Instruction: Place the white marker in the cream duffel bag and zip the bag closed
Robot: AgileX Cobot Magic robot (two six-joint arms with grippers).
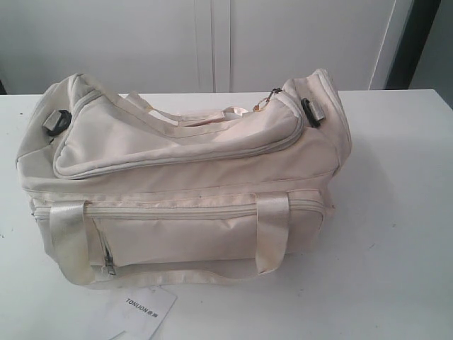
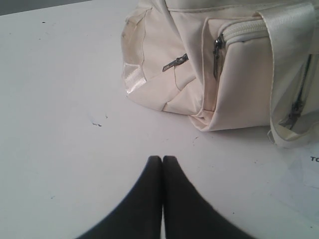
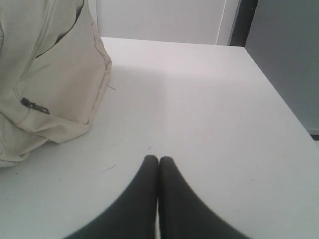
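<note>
The cream duffel bag [image 1: 184, 184] lies on the white table [image 1: 396, 212], its curved top flap [image 1: 177, 145] lying flat with the zip pull [image 1: 271, 95] at the right end. No white marker shows in any view. Neither arm appears in the exterior view. In the left wrist view my left gripper [image 2: 162, 159] is shut with nothing between its black fingers, over bare table short of the bag's end [image 2: 219, 64]. My right gripper [image 3: 158, 159] is shut and empty too, beside the bag's other end [image 3: 50, 84].
A white "TONLION" paper card [image 1: 145, 312] lies at the table's front edge below the bag. White cabinet doors [image 1: 212, 42] stand behind the table. The table's right edge [image 3: 284, 99] drops off beside a grey wall.
</note>
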